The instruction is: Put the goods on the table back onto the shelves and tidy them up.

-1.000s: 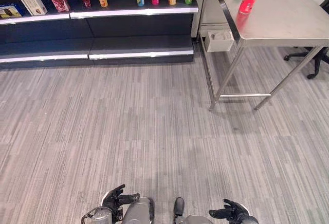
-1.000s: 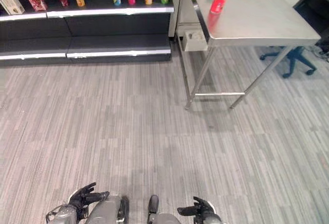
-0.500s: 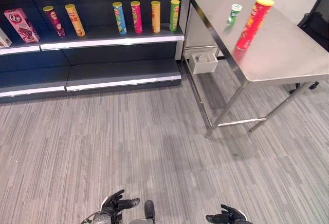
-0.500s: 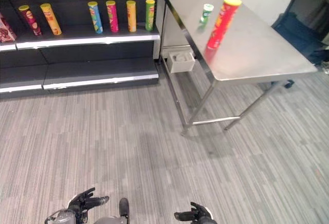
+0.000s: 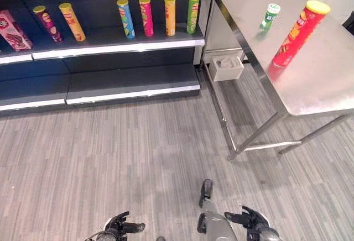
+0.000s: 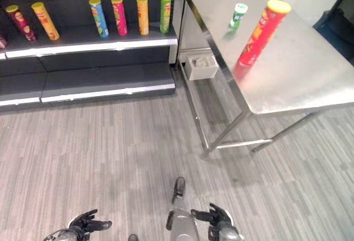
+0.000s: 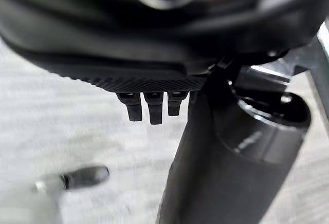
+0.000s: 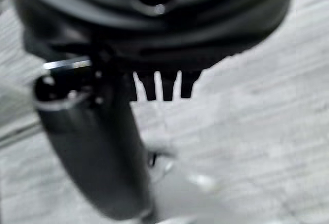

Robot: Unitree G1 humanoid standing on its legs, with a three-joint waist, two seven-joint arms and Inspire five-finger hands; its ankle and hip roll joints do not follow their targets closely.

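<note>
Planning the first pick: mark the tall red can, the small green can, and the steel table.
tall red can [image 5: 298, 35], left eye view, middle of its side.
small green can [image 5: 269, 17], left eye view, its label.
steel table [image 5: 321, 83], left eye view, bare top near the front edge.

Grey striped floor [image 5: 110, 152], dark shelving [image 5: 133, 80], steel table [image 5: 326, 80]

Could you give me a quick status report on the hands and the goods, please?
Left hand and right hand low, open, empty. Red can and small green can upright on the table, untouched. Open floor ahead.
</note>
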